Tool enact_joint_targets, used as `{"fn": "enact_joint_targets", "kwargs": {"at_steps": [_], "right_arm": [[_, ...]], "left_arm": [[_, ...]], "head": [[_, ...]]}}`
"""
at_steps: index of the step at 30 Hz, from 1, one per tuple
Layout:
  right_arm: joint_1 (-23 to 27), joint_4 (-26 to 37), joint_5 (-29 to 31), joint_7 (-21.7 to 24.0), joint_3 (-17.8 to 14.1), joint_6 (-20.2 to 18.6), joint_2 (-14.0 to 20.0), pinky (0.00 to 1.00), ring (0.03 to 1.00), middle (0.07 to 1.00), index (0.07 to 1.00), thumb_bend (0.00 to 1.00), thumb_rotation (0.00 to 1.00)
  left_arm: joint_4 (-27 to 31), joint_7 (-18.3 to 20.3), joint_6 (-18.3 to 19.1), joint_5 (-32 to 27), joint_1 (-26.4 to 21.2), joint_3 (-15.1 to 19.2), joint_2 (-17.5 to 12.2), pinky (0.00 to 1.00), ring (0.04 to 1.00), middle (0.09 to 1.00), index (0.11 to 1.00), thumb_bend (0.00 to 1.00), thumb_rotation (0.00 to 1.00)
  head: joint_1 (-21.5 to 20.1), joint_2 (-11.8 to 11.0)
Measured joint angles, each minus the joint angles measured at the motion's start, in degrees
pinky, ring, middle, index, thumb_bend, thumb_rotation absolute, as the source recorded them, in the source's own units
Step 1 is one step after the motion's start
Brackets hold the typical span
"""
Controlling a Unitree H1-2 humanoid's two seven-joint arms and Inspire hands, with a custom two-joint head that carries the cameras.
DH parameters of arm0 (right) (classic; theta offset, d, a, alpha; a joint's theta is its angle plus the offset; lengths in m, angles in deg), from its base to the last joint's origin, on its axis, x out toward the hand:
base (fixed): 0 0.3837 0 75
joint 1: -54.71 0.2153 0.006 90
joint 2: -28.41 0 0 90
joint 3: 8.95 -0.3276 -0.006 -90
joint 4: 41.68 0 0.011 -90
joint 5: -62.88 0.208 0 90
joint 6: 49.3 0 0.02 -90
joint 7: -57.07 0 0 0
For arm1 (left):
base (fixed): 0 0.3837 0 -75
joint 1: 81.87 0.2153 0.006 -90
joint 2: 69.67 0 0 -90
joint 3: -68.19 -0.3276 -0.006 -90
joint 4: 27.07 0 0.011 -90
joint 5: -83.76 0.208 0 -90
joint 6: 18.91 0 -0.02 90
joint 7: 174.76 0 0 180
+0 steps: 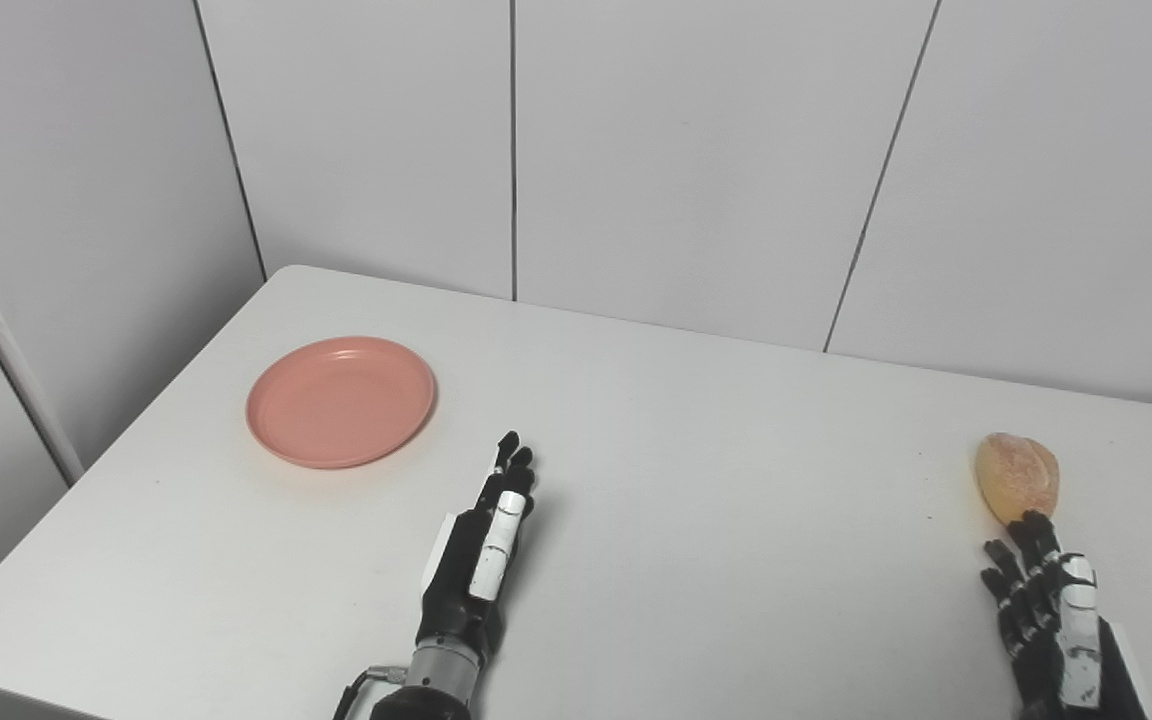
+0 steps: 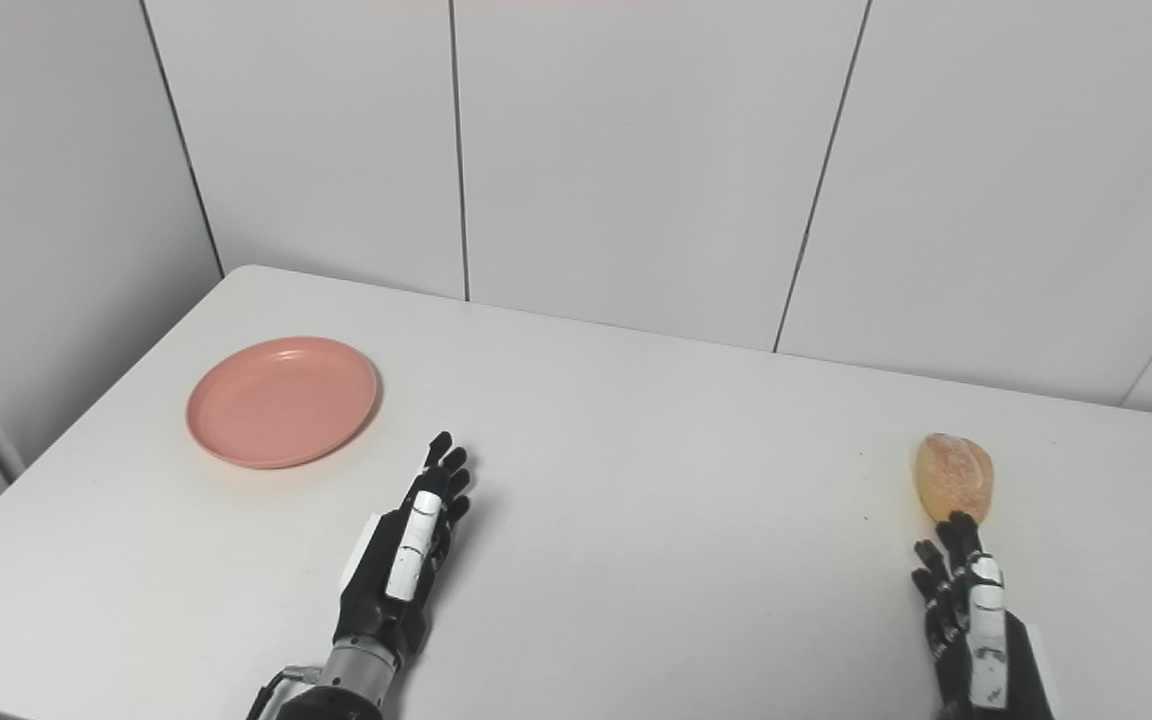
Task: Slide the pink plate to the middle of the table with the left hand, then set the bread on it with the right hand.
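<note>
Poised just above the table [image 1: 696,420], the left hand [image 1: 481,560] holds nothing near the pink plate [image 1: 340,401]; the right hand [image 1: 1046,610], released too, reaches the bread [image 1: 1016,477].

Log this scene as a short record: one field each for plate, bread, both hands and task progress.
plate: pink plate, empty, on the left part of the white table
bread: bread, lying near the table's right edge
left hand: left hand, open, right of the plate, not touching it
right hand: right hand, open, fingertips at the bread's near end, contact unclear
progress: plate not yet slid to the middle; bread not on it
</note>
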Motion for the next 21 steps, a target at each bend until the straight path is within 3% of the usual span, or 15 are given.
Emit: {"fn": "enact_joint_targets", "kwargs": {"at_steps": [5,11,17,21], "right_arm": [[0.0,0.0,0.0,0.0,0.0,0.0,-0.1,1.00,0.962,0.981,0.959,0.72,0.94],[0.0,-0.1,0.0,0.0,0.0,0.0,-0.1,1.00,0.958,0.973,0.955,0.74,0.94],[0.0,-0.1,0.0,0.0,0.0,0.0,-0.1,1.00,0.958,0.977,0.953,0.74,0.94],[0.0,-0.1,-0.1,0.0,0.0,0.1,-0.1,1.00,0.957,0.979,0.948,0.75,0.95]], "left_arm": [[3.8,1.7,3.5,-3.3,-5.0,1.8,-3.1,1.00,0.980,0.970,0.995,0.81,0.91],[4.2,3.4,5.6,-5.6,-11.0,4.9,-8.5,0.94,0.893,0.895,0.898,0.81,0.86],[3.3,4.5,6.1,-7.4,-14.4,8.1,-12.5,0.90,0.863,0.865,0.866,0.82,0.81],[-0.6,5.9,5.6,-9.1,-17.1,10.2,-15.4,0.87,0.853,0.846,0.844,0.80,0.76]], "head": [[-0.1,-0.4],[0.1,-0.4],[-0.2,-0.3],[-0.4,-0.3]]}}
